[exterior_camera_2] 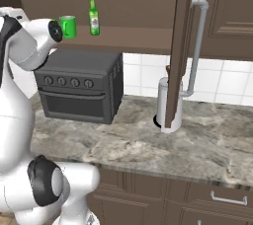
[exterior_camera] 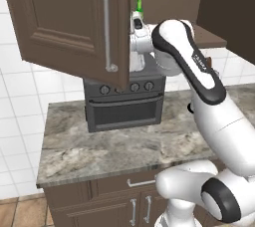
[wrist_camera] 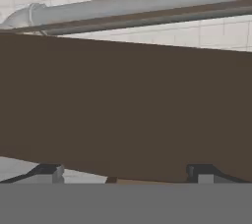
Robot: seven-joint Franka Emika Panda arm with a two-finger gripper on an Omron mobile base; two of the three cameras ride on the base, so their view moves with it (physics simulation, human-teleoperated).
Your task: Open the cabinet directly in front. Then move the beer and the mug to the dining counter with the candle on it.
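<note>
**Cabinet doors swung open, bottle and mug on the shelf**

The dark brown wooden wall cabinet (exterior_camera: 69, 22) with raised-panel doors is seen with both doors swung outward; a long vertical silver bar handle (exterior_camera_2: 196, 46) is carried on the right door, whose edge is turned toward the right base camera. On the bare shelf inside, a slim green glass beer bottle (exterior_camera_2: 93, 15) with a red-and-white label is stood upright, and a bright green cylindrical mug (exterior_camera_2: 68, 26) is placed just beside it, to its left in the right base view. The label's lettering is too small to be read. Small white writing is printed on the white arm's black forearm band, but it cannot be made out.

The two-finger gripper (wrist_camera: 123, 173) is held with its fingertips (wrist_camera: 47, 171) spread wide apart and nothing between them, close against a brown door panel.

Below, a dark toaster oven (exterior_camera: 124, 102) is set on a grey-brown marbled stone counter (exterior_camera: 99, 146), with a white cylindrical canister (exterior_camera_2: 163, 103) near the right door.
</note>
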